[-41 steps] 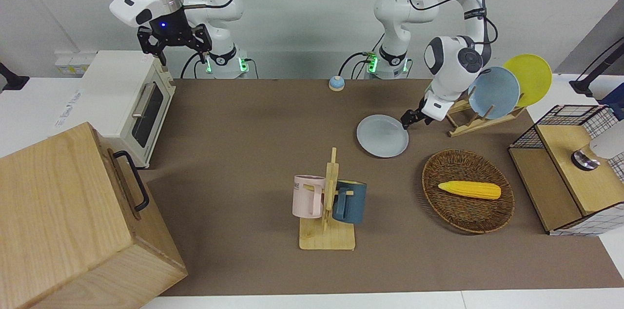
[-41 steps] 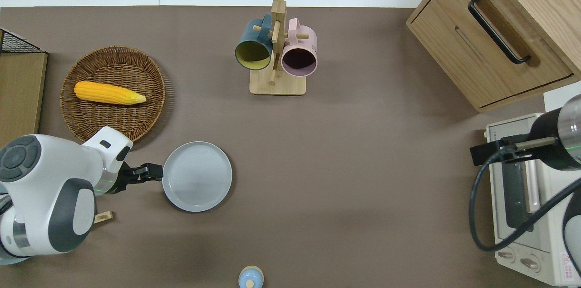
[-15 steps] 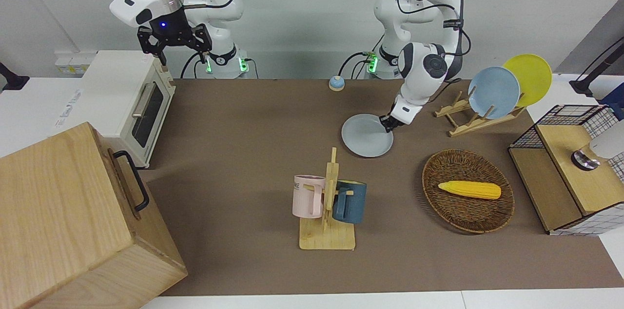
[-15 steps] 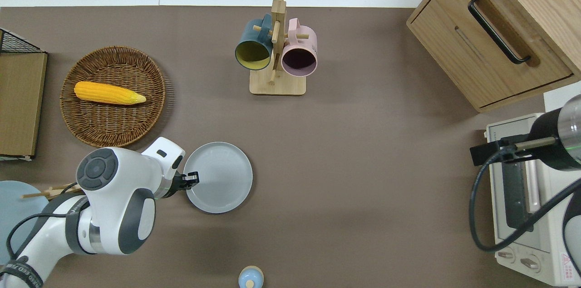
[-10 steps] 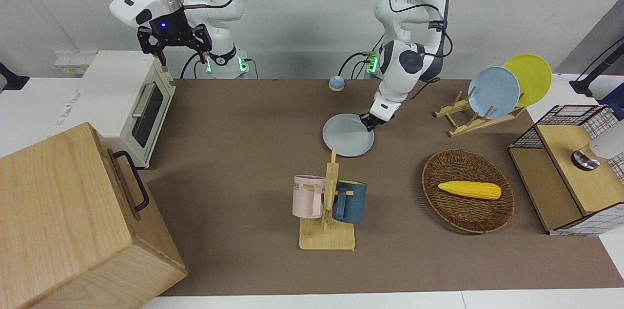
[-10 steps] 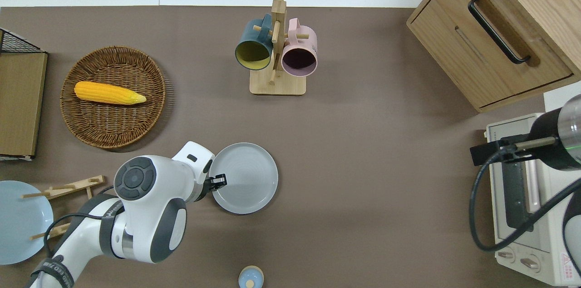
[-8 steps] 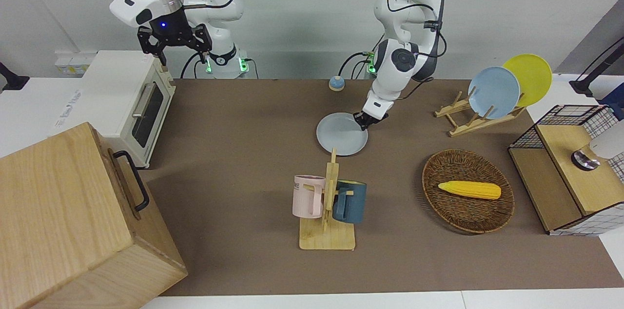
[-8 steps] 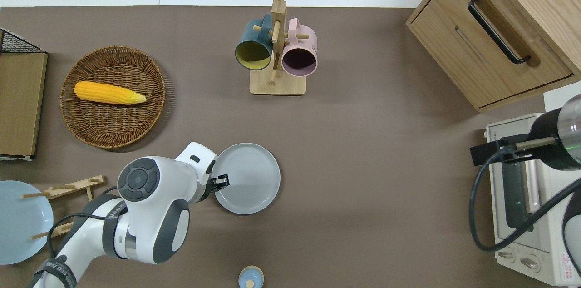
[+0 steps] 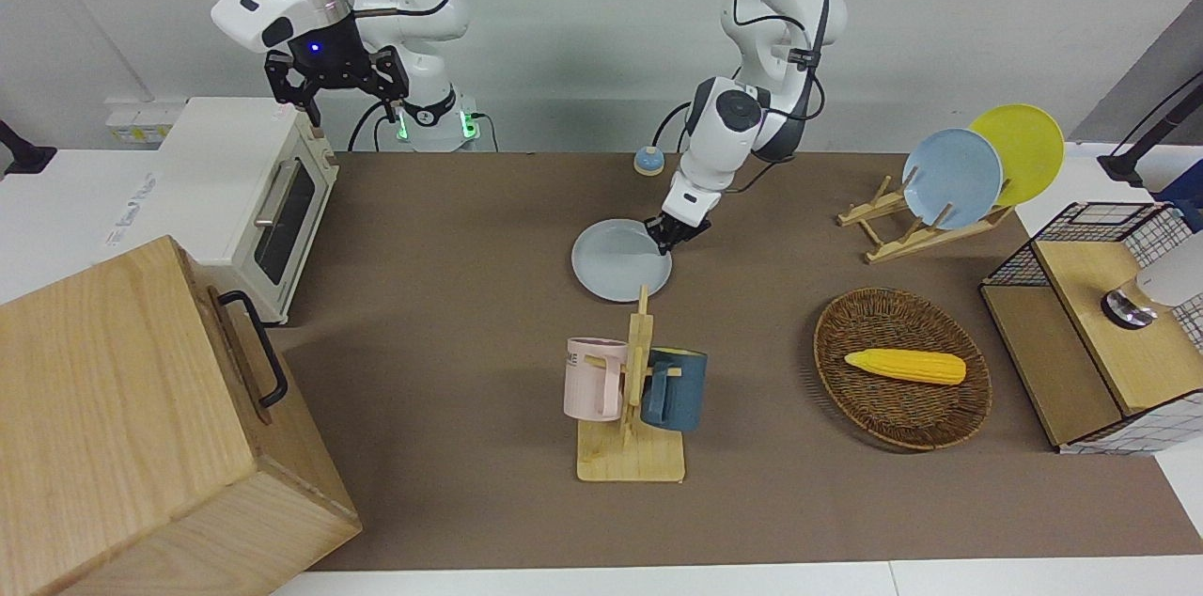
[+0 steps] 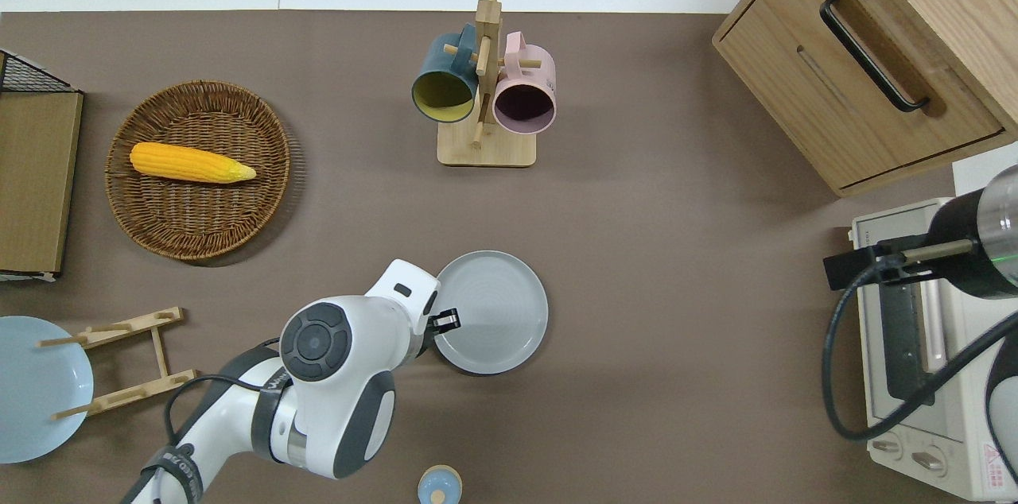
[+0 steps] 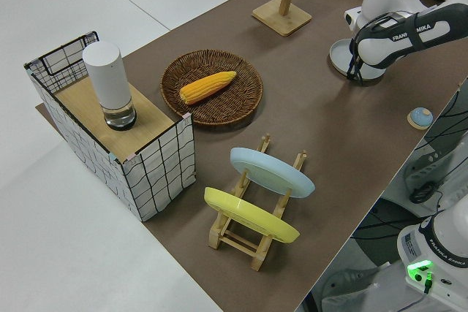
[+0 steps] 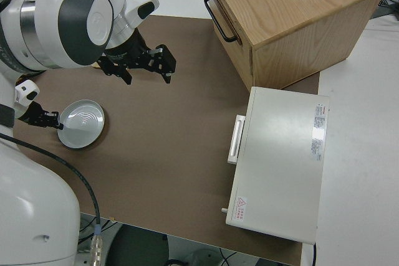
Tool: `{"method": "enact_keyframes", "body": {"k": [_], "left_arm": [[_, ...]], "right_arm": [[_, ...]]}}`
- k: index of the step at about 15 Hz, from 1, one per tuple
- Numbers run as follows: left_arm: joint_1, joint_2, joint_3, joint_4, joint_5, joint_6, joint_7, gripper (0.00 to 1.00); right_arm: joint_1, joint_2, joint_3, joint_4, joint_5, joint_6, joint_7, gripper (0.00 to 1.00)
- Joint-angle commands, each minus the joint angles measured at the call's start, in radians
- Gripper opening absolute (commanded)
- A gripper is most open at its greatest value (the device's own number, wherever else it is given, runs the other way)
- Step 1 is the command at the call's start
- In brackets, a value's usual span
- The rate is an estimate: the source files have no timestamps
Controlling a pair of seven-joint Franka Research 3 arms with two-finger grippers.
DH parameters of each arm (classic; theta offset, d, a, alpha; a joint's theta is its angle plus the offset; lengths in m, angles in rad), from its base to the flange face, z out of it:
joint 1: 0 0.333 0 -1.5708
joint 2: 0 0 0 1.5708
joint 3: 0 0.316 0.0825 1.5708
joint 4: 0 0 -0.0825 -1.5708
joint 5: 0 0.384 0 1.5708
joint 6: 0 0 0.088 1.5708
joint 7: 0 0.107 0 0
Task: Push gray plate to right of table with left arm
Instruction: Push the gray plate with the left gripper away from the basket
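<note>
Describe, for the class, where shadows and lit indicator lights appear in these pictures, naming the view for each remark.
Front view: a soft shadow lies on the table beside the wooden cabinet, and a blue light glows above the parked right tool. Overhead view: the wicker basket casts a thin shadow; the gray plate reads evenly lit. Left side view: a green light glows on an arm base.

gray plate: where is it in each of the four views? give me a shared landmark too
Front: gray plate, mid-table, nearer the robots than the mug rack.
Overhead, low centre, left gripper at its rim.
Left side, upper part, mostly hidden by the arm.
Right side, near the picture's edge.
Landmark: left gripper.
</note>
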Motion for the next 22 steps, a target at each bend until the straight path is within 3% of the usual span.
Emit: {"method": "enact_keyframes", "body": {"k": [1, 16, 18, 20, 22], "left_arm": [[-0.088, 0.103, 0.005, 0.055, -0.017, 0.08, -0.1, 0.0], [-0.216, 0.217, 0.003, 0.21, -0.014, 0.126, -0.218, 0.0], [-0.222, 0.218, 0.005, 0.21, -0.014, 0.126, -0.219, 0.27], [-0.224, 0.218, 0.005, 0.208, -0.008, 0.124, -0.22, 0.68], [-0.225, 0.214, 0.006, 0.208, -0.003, 0.115, -0.219, 0.96]], "right_arm": [[-0.008, -0.01, 0.005, -0.004, 0.001, -0.012, -0.008, 0.996], [-0.008, -0.01, 0.005, -0.004, -0.001, -0.012, -0.008, 0.996], [-0.008, -0.01, 0.005, -0.004, -0.001, -0.012, -0.008, 0.996], [-0.008, -0.01, 0.005, -0.004, -0.001, -0.012, -0.008, 0.996], [-0.008, -0.01, 0.005, -0.004, -0.001, -0.012, -0.008, 0.996]]}}
